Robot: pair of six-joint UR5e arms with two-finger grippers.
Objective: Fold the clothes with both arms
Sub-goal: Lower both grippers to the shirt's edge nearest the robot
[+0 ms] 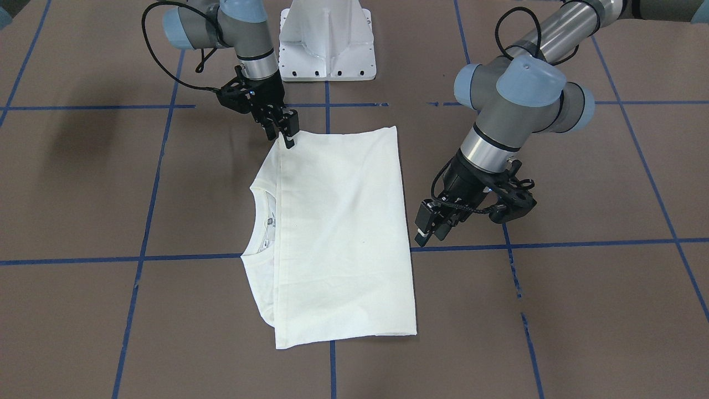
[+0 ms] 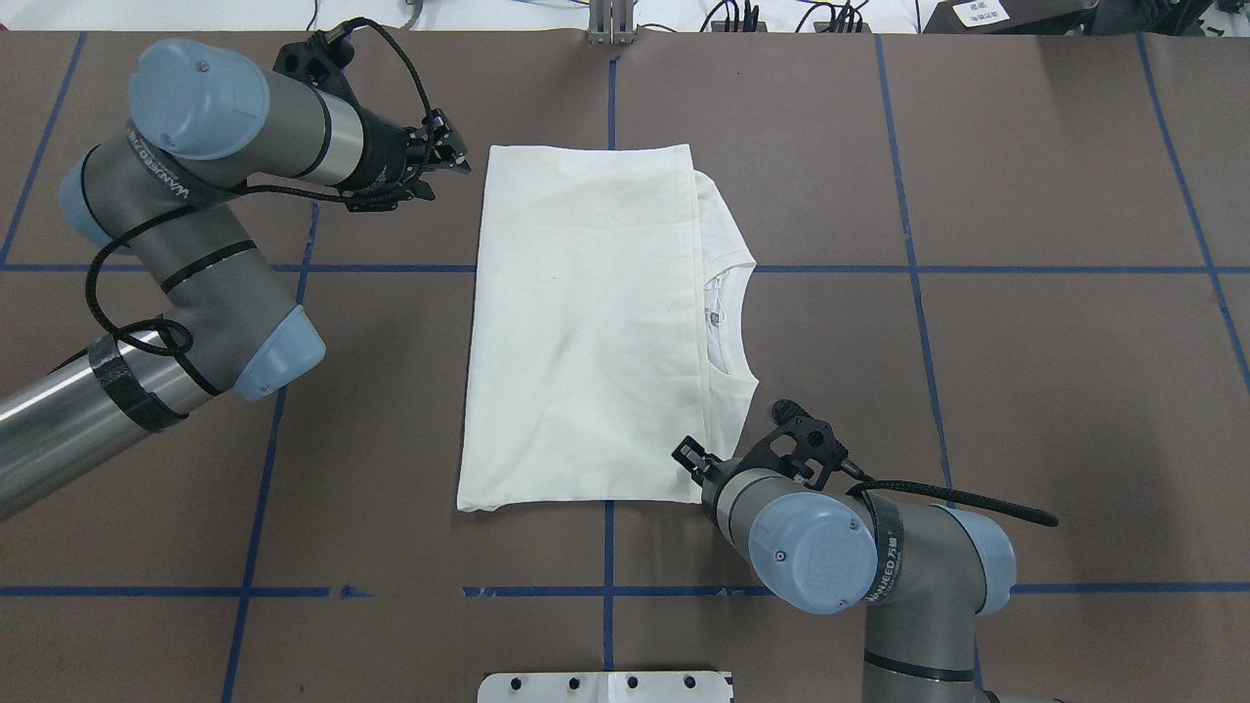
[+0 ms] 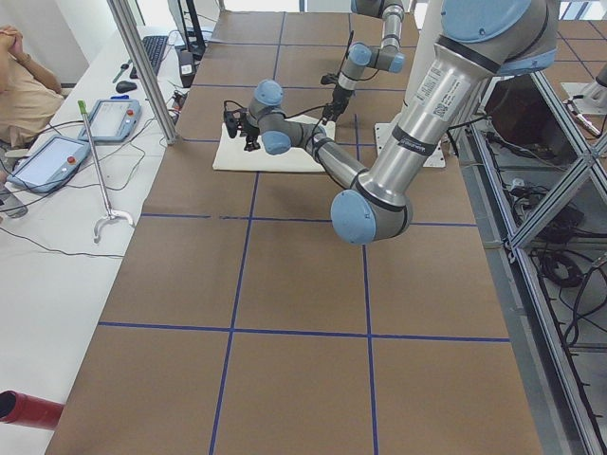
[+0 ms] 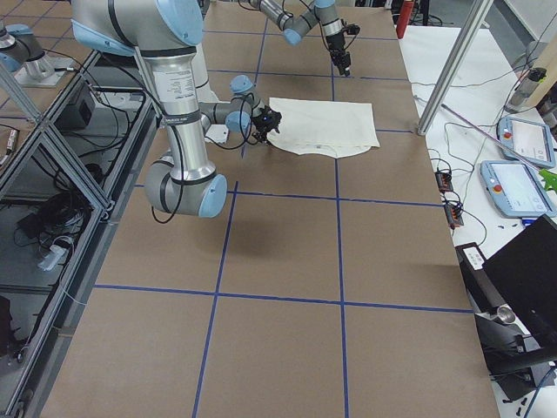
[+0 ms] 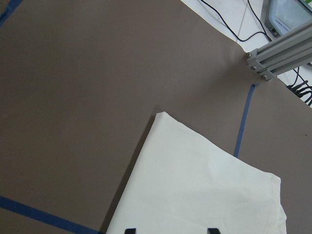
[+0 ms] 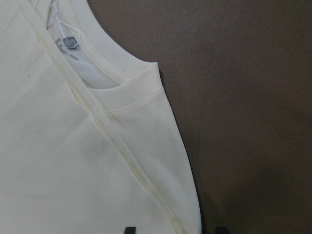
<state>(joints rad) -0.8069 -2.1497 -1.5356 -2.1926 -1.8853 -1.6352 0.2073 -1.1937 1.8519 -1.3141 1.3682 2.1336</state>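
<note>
The left arm (image 2: 195, 293) bends in over the left side of the brown table (image 2: 977, 391), and the right arm (image 2: 879, 566) reaches forward from the near edge. The folded cream T-shirt (image 2: 586, 322) lies flat mid-table, plain side up. The left gripper (image 1: 429, 235), fingers parted and empty, is just off the shirt's far-left corner. The right gripper (image 1: 283, 138), fingers also parted, is at its near-right corner.

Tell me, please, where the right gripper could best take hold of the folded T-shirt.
The hem corner nearest the right gripper, approached from the robot's side: the T-shirt lies flat, so probably only its layered edge offers a lip to pinch.
</note>
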